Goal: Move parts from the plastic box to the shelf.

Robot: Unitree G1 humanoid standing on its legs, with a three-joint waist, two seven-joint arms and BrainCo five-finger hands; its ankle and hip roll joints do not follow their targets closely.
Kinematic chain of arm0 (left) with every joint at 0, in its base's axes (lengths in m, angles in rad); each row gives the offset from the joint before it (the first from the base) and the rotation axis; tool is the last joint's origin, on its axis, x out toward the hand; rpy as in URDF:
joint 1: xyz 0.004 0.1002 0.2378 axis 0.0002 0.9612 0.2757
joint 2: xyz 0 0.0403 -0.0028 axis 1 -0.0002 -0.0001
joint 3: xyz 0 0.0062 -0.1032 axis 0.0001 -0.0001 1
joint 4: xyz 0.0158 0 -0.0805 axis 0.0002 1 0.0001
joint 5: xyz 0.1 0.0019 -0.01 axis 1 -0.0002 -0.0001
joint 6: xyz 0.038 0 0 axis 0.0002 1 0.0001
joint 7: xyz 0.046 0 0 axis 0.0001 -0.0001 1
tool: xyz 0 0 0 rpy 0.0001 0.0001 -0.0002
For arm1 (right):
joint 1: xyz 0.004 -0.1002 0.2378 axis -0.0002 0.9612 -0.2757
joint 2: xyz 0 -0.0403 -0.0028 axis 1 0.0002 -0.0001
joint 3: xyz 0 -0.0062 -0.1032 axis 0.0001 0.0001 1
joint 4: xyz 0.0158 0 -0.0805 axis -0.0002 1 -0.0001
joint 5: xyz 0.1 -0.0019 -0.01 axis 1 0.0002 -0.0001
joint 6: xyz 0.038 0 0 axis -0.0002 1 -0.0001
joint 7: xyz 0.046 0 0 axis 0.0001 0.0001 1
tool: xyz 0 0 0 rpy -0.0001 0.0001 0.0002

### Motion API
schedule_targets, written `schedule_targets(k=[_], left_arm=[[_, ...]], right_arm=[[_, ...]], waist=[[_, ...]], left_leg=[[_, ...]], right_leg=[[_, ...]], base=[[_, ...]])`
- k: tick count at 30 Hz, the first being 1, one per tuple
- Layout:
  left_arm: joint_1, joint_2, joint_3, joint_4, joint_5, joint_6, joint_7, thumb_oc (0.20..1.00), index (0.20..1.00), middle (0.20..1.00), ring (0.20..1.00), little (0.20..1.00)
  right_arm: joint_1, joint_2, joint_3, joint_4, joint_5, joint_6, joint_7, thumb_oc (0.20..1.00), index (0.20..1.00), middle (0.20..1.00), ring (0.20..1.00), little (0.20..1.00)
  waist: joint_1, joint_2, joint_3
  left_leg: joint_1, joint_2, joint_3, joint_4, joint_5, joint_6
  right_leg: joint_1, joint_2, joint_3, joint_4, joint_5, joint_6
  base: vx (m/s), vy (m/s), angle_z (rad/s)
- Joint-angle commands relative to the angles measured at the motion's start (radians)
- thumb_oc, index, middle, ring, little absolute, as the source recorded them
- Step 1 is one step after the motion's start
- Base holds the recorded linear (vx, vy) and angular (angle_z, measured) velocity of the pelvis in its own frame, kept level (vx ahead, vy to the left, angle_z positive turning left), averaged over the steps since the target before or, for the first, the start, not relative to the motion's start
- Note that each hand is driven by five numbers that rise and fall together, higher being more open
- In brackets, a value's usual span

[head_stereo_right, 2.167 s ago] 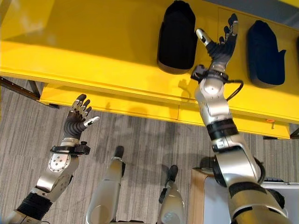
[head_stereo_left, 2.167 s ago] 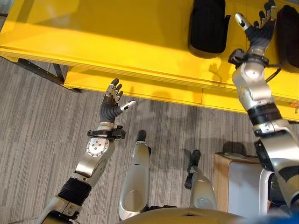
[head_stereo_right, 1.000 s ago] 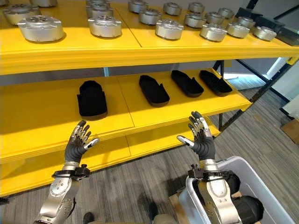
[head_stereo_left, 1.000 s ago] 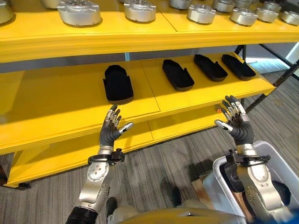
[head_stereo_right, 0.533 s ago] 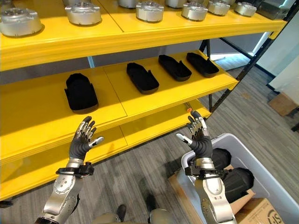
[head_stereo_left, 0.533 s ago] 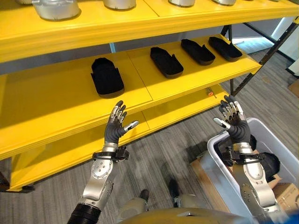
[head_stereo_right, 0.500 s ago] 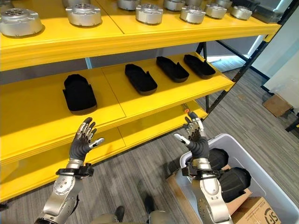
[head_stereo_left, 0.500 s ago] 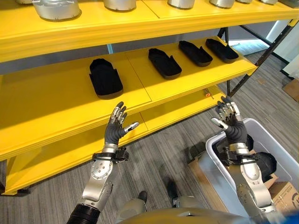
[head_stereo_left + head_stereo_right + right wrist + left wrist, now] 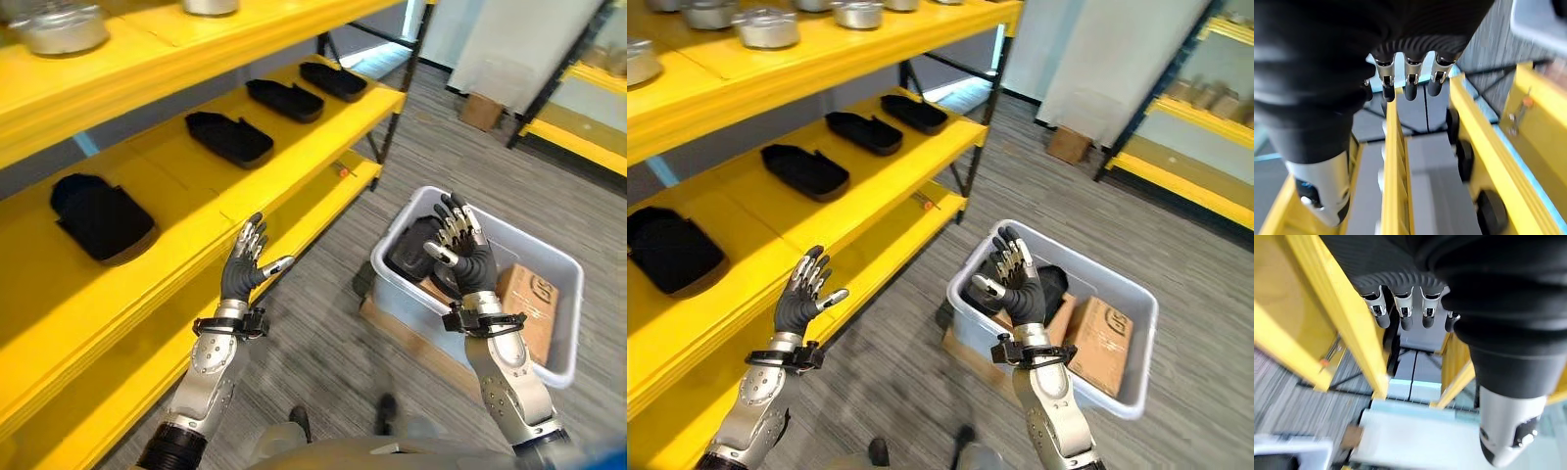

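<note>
Inside grey plastic box [image 9: 549, 257], bulky black parts [image 9: 411, 250].

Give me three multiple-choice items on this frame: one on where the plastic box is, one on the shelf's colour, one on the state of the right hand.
1. Where is the plastic box?
A. on a cardboard box by the shelf's end
B. on the middle shelf
C. in the left hand

2. What colour is the shelf?
A. blue
B. yellow
C. white

3. What state is the right hand in?
A. shut on a black part
B. open above the box
C. flat on the floor

Key: 1 A, it stands on a cardboard box; 2 B, its boards are yellow; 3 B, its fingers are straight and hold nothing.
</note>
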Motion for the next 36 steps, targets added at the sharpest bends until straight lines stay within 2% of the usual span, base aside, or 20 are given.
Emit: schedule_targets(k=[1, 5, 9, 10, 12, 16, 17, 18, 19, 20, 21, 22, 24, 26, 28, 29, 31, 32, 34, 36], left_arm=[[0.020, 0.012, 0.060, -0.063, 0.039, -0.040, -0.004, 1.000, 1.000, 1.000, 1.000, 1.000], [0.040, 0.000, 0.071, -0.059, 0.051, -0.040, -0.015, 1.000, 1.000, 1.000, 1.000, 1.000], [0.049, -0.015, 0.075, -0.051, 0.037, -0.037, -0.022, 1.000, 1.000, 1.000, 1.000, 1.000], [0.055, -0.016, 0.076, -0.050, 0.030, -0.032, -0.032, 1.000, 1.000, 1.000, 1.000, 1.000], [0.053, -0.020, 0.077, -0.054, 0.017, -0.031, -0.037, 1.000, 1.000, 1.000, 1.000, 1.000], [0.044, -0.027, 0.067, -0.045, 0.005, -0.029, -0.041, 1.000, 1.000, 1.000, 1.000, 1.000], [0.042, -0.031, 0.064, -0.046, -0.003, -0.030, -0.044, 1.000, 1.000, 1.000, 1.000, 1.000], [0.045, -0.036, 0.072, -0.045, -0.013, -0.031, -0.045, 1.000, 1.000, 1.000, 1.000, 1.000], [0.048, -0.038, 0.073, -0.044, -0.019, -0.032, -0.045, 1.000, 1.000, 1.000, 1.000, 1.000], [0.047, -0.037, 0.073, -0.044, -0.019, -0.032, -0.045, 1.000, 1.000, 1.000, 1.000, 1.000], [0.044, -0.039, 0.073, -0.047, -0.020, -0.033, -0.040, 1.000, 1.000, 1.000, 1.000, 1.000], [0.043, -0.042, 0.073, -0.048, -0.023, -0.032, -0.040, 1.000, 1.000, 1.000, 1.000, 1.000], [0.048, -0.044, 0.073, -0.056, -0.022, -0.030, -0.045, 1.000, 1.000, 1.000, 1.000, 1.000], [0.060, -0.046, 0.075, -0.065, -0.027, -0.031, -0.051, 1.000, 1.000, 1.000, 1.000, 1.000], [0.068, -0.043, 0.072, -0.069, -0.024, -0.035, -0.049, 1.000, 1.000, 1.000, 1.000, 1.000], [0.069, -0.044, 0.071, -0.069, -0.024, -0.036, -0.049, 1.000, 1.000, 1.000, 1.000, 1.000], [0.071, -0.050, 0.078, -0.067, -0.009, -0.038, -0.044, 1.000, 1.000, 1.000, 1.000, 1.000], [0.085, -0.058, 0.087, -0.067, -0.015, -0.040, -0.045, 1.000, 1.000, 1.000, 1.000, 1.000], [0.095, -0.063, 0.090, -0.065, -0.022, -0.044, -0.050, 1.000, 1.000, 1.000, 1.000, 1.000], [0.084, -0.066, 0.082, -0.067, -0.041, -0.042, -0.058, 1.000, 1.000, 1.000, 1.000, 1.000]], right_arm=[[-0.039, -0.009, -0.039, -0.023, -0.043, -0.029, -0.008, 1.000, 1.000, 1.000, 1.000, 1.000], [0.005, -0.020, -0.064, -0.038, -0.038, -0.022, 0.006, 1.000, 1.000, 1.000, 1.000, 1.000], [0.050, -0.034, -0.112, -0.050, -0.024, -0.027, 0.012, 1.000, 1.000, 1.000, 1.000, 1.000], [0.059, -0.044, -0.135, -0.051, -0.012, -0.029, 0.014, 1.000, 1.000, 1.000, 1.000, 1.000], [0.063, -0.054, -0.158, -0.054, -0.008, -0.034, 0.015, 1.000, 1.000, 1.000, 1.000, 1.000], [0.070, -0.067, -0.179, -0.056, -0.001, -0.040, 0.016, 1.000, 1.000, 1.000, 1.000, 1.000], [0.073, -0.077, -0.183, -0.058, 0.009, -0.045, 0.018, 1.000, 1.000, 1.000, 1.000, 1.000], [0.068, -0.087, -0.182, -0.056, 0.012, -0.048, 0.017, 1.000, 1.000, 1.000, 1.000, 1.000], [0.064, -0.090, -0.176, -0.057, 0.018, -0.052, 0.017, 1.000, 1.000, 1.000, 1.000, 1.000], [0.063, -0.089, -0.176, -0.057, 0.018, -0.052, 0.017, 1.000, 1.000, 1.000, 1.000, 1.000], [0.057, -0.105, -0.168, -0.058, 0.024, -0.057, 0.020, 1.000, 1.000, 1.000, 1.000, 1.000], [0.057, -0.107, -0.166, -0.056, 0.025, -0.057, 0.022, 1.000, 1.000, 1.000, 1.000, 1.000], [0.058, -0.110, -0.172, -0.054, 0.022, -0.058, 0.017, 1.000, 1.000, 1.000, 1.000, 1.000], [0.053, -0.110, -0.166, -0.046, 0.017, -0.061, 0.013, 1.000, 1.000, 1.000, 1.000, 1.000], [0.048, -0.113, -0.154, -0.032, 0.015, -0.060, 0.012, 1.000, 1.000, 1.000, 1.000, 1.000], [0.048, -0.114, -0.153, -0.032, 0.015, -0.060, 0.012, 1.000, 1.000, 1.000, 1.000, 1.000], [0.038, -0.113, -0.127, -0.026, 0.006, -0.055, 0.012, 1.000, 1.000, 1.000, 1.000, 1.000], [0.041, -0.107, -0.113, -0.030, 0.007, -0.051, 0.024, 1.000, 1.000, 1.000, 1.000, 1.000], [0.044, -0.105, -0.102, -0.028, 0.003, -0.047, 0.037, 1.000, 1.000, 1.000, 1.000, 1.000], [0.061, -0.098, -0.096, -0.032, 0.009, -0.040, 0.047, 1.000, 1.000, 1.000, 1.000, 1.000]], waist=[[-0.001, 0.018, 0.015], [-0.009, -0.004, 0.017], [-0.031, 0.000, 0.004], [-0.045, 0.010, 0.004], [-0.059, 0.018, 0.003], [-0.070, 0.020, -0.001], [-0.073, 0.020, -0.003], [-0.070, 0.017, 0.010], [-0.062, 0.009, 0.018], [-0.064, 0.008, 0.014], [-0.029, -0.018, 0.058], [-0.025, -0.031, 0.065], [-0.020, -0.037, 0.067], [-0.008, -0.031, 0.061], [0.006, -0.008, 0.063], [0.007, -0.008, 0.063], [0.032, 0.028, 0.066], [0.037, 0.035, 0.067], [0.045, 0.044, 0.059], [0.035, 0.048, 0.058]], left_leg=[[0.032, -0.034, -0.092, -0.043, -0.049, -0.032], [0.072, -0.041, -0.083, -0.051, -0.068, -0.039], [0.079, -0.006, -0.098, -0.043, -0.078, -0.060], [0.089, 0.023, -0.100, -0.035, -0.079, -0.073], [0.097, 0.060, -0.103, -0.023, -0.077, -0.097], [0.097, 0.097, -0.102, 0.003, -0.075, -0.119], [0.086, 0.119, -0.099, 0.040, -0.065, -0.131], [0.045, 0.161, -0.113, 0.183, -0.003, -0.155], [0.011, 0.170, -0.126, 0.261, 0.024, -0.155], [0.002, 0.169, -0.128, 0.263, 0.027, -0.154], [-0.090, 0.129, -0.206, 0.467, 0.074, -0.149], [-0.128, 0.110, -0.231, 0.479, 0.075, -0.139], [-0.183, 0.117, -0.248, 0.413, 0.054, -0.125], [-0.186, 0.149, -0.272, 0.267, 0.062, -0.127], [-0.198, 0.198, -0.316, 0.088, 0.148, -0.150], [-0.189, 0.200, -0.313, 0.073, 0.155, -0.152], [-0.201, 0.216, -0.400, -0.017, 0.219, -0.197], [-0.169, 0.214, -0.406, 0.008, 0.168, -0.184], [-0.156, 0.214, -0.411, -0.004, 0.162, -0.190], [-0.144, 0.200, -0.370, 0.013, 0.142, -0.192]], right_leg=[[-0.096, -0.036, -0.051, -0.061, 0.120, 0.100], [-0.061, -0.020, -0.039, -0.092, 0.138, 0.103], [-0.052, 0.011, -0.016, -0.062, 0.081, 0.082], [-0.053, 0.024, -0.017, -0.010, 0.031, 0.063], [-0.056, 0.043, -0.012, 0.028, -0.015, 0.044], [-0.049, 0.069, -0.008, 0.042, -0.047, 0.024], [-0.040, 0.091, -0.002, 0.034, -0.059, 0.008], [-0.012, 0.138, 0.024, 0.012, -0.078, -0.024], [-0.001, 0.153, 0.034, 0.000, -0.081, -0.038], [-0.006, 0.152, 0.032, -0.003, -0.077, -0.039], [0.025, 0.172, 0.061, -0.028, -0.078, -0.068], [0.029, 0.170, 0.067, -0.040, -0.078, -0.071], [0.041, 0.168, 0.081, -0.058, -0.082, -0.059], [0.058, 0.165, 0.106, -0.060, -0.099, -0.044], [0.064, 0.169, 0.133, -0.043, -0.120, -0.034], [0.064, 0.169, 0.134, -0.040, -0.123, -0.035], [0.084, 0.174, 0.193, -0.014, -0.157, -0.026], [0.089, 0.174, 0.224, 0.002, -0.180, -0.023], [0.087, 0.176, 0.239, 0.001, -0.178, -0.025], [0.093, 0.153, 0.242, 0.000, -0.174, -0.013]], base=[[0.09, -0.087, -0.84], [0.10, -0.102, -0.54], [0.15, -0.195, 0.00], [0.15, -0.203, 0.06], [0.18, -0.269, 0.11], [0.12, -0.176, 0.09], [0.18, -0.407, -0.05], [0.13, -0.381, -0.03], [0.06, -0.274, -0.05], [-0.01, -0.262, -0.13], [-0.01, -0.240, -0.46], [0.02, -0.261, -0.49], [0.11, -0.037, -0.61], [0.22, 0.100, -0.43], [0.19, 0.158, -0.51], [0.17, 0.136, -0.42], [0.29, 0.222, -0.44], [0.25, 0.261, -0.79], [0.13, 0.205, -1.20], [0.19, 0.270, -1.38]])
